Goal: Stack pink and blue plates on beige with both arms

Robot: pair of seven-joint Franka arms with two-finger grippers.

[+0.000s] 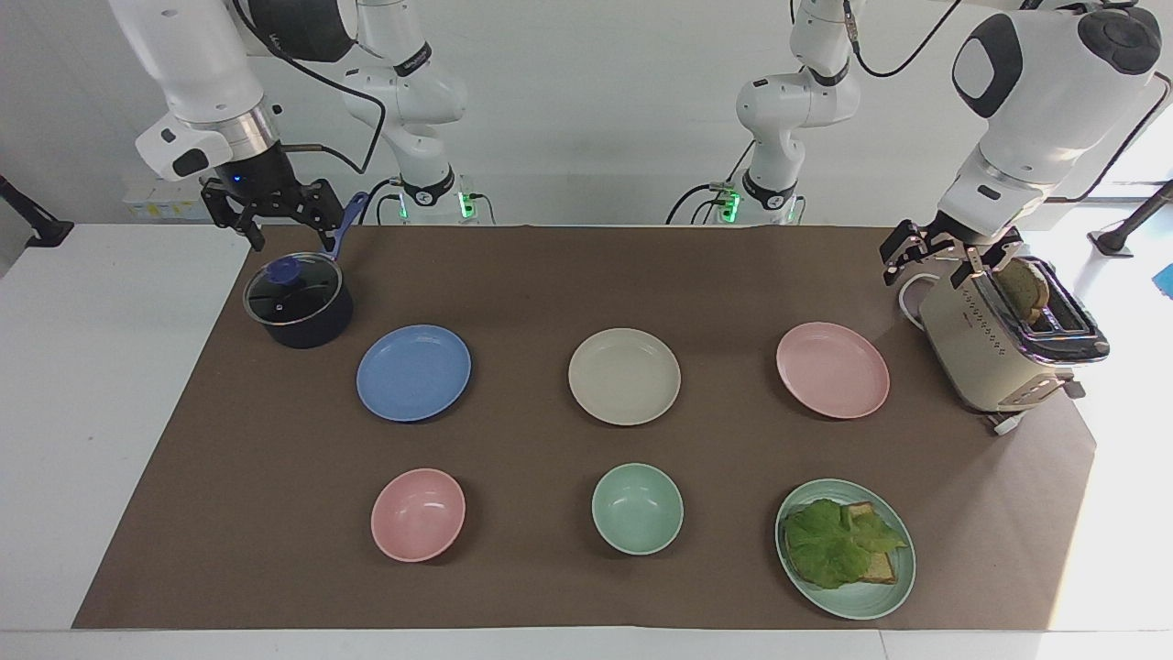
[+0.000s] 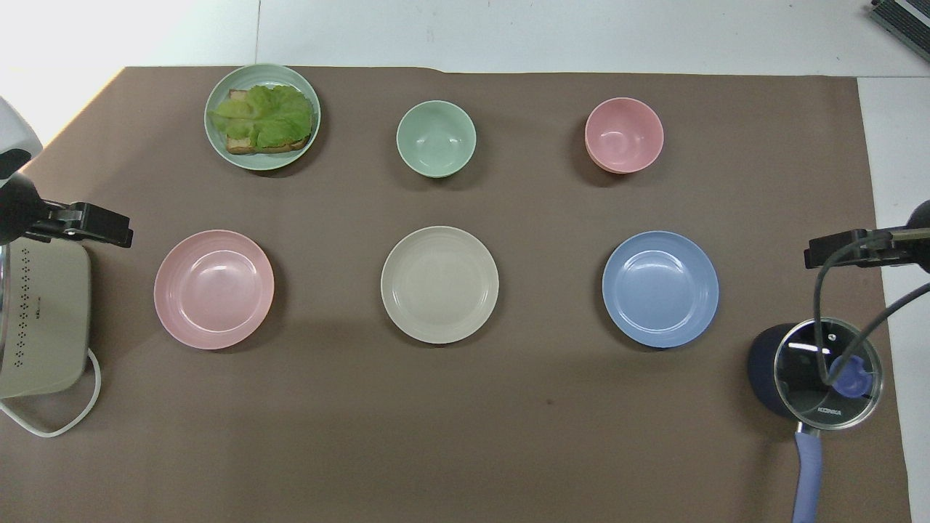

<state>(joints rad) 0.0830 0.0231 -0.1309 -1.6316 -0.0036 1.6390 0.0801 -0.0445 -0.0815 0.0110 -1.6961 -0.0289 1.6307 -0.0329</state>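
Note:
Three plates lie in a row on the brown mat. The beige plate (image 1: 624, 376) (image 2: 439, 284) is in the middle. The blue plate (image 1: 413, 372) (image 2: 660, 288) lies toward the right arm's end and the pink plate (image 1: 832, 369) (image 2: 213, 288) toward the left arm's end. My right gripper (image 1: 290, 238) (image 2: 825, 254) hangs open and empty over the lidded pot (image 1: 298, 301). Above the toaster's (image 1: 999, 339) inner edge my left gripper (image 1: 926, 269) (image 2: 109, 226) is also open and empty. Neither gripper is near a plate.
Farther from the robots stand a pink bowl (image 1: 418, 514), a mint-green bowl (image 1: 637, 508) and a mint-green plate (image 1: 845, 548) with toast and lettuce. The pot's blue handle (image 2: 806, 472) points toward the robots. A bread slice sticks out of the toaster, and its white cord (image 2: 65, 421) loops on the mat.

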